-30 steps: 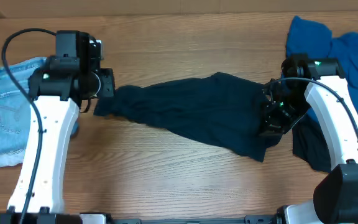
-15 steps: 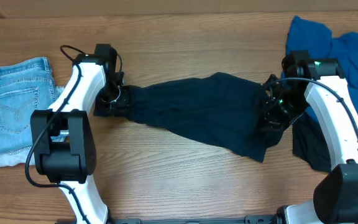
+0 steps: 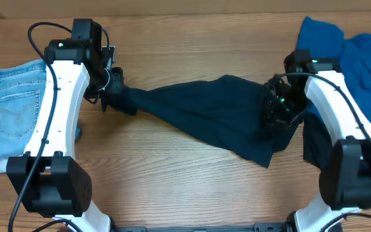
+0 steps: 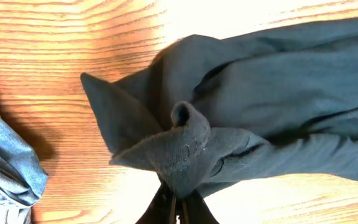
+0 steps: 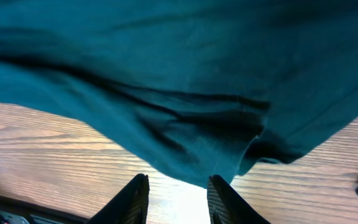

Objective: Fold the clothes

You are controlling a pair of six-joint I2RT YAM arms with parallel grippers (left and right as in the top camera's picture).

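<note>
Dark shirt (image 3: 198,113) edge pinched by left gripper (image 4: 176,204); right gripper (image 5: 176,186) spread.

Left gripper (image 4: 174,206) pinched tight (right gripper (image 5: 176,199) agape)

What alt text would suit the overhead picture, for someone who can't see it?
A dark blue garment lies stretched across a wooden table; the robot's left tool pinches its left end, and the right tool sits over its right end. Folded denim shorts lie far left, crumpled blue clothes far right.
</note>
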